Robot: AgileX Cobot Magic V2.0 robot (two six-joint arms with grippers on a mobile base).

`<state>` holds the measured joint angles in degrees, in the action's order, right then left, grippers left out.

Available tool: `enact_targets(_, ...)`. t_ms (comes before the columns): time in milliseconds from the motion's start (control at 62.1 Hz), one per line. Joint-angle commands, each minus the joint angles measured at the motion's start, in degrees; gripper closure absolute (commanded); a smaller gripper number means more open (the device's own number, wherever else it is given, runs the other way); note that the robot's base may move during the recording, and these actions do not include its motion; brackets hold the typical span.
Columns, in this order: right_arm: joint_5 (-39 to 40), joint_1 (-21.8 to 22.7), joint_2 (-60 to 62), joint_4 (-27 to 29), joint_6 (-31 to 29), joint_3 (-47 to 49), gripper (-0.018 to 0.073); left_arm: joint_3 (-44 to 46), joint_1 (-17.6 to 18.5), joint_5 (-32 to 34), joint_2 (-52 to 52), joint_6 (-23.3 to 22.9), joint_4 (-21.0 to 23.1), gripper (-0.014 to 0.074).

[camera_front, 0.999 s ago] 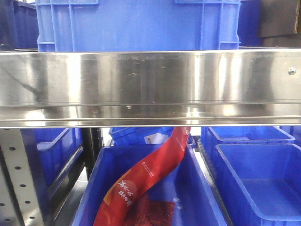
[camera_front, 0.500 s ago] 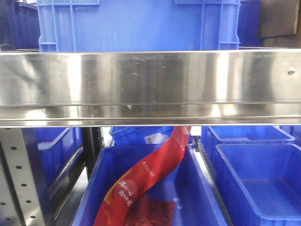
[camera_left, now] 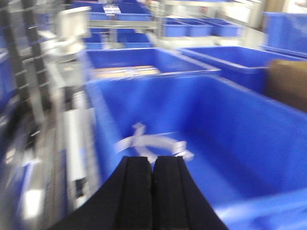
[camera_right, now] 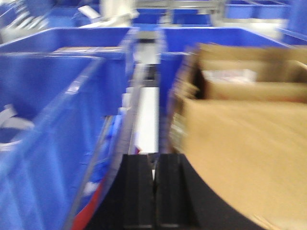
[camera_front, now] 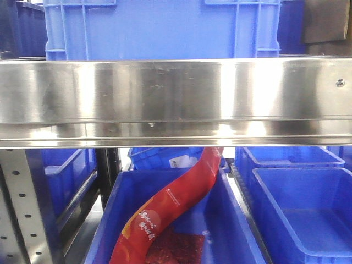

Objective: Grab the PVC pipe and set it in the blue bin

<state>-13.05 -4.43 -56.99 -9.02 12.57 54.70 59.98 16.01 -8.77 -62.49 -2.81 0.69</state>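
in the blue bin (camera_left: 268, 143), blurred white pieces (camera_left: 152, 143), perhaps the pvc pipe, both hands (camera_left: 152, 165) (camera_right: 153, 165) pressed together, empty

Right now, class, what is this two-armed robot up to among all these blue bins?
Nothing is held yet. The left gripper hangs shut over a blue bin with white plastic pieces on its floor, too blurred to pick out the PVC pipe. The right gripper, also shut and empty, sits between the same blue bin and a cardboard box.
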Motion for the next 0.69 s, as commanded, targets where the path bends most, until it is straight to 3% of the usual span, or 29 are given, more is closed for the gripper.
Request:
enact_targets(0, 7.09, 1.27, 5.34, 0.75, 0.45, -5.67, 0.0724, -5.74, -3.37, 3.52, 4.86, 0.22, 1.88, 0.0707)
enact_targets(177, 13.05, 1.27, 13.52, 0.75, 0.45, -18.32, 0.0724, -15.57, -7.71, 4.65, 13.53, 0.22, 1.88, 0.0707)
enact_targets(290, 12.65, 1.27, 19.01, 0.75, 0.45, -24.69, 0.0724, -22.59, -9.45, 6.73, 19.80, 0.22, 1.88, 0.0707)
enact_targets(677, 8.90, 1.27, 37.01, -0.10, 0.45, -31.26, 0.0724, -39.50, -9.55, 9.16, 40.46, 0.22, 1.54, 0.0707)
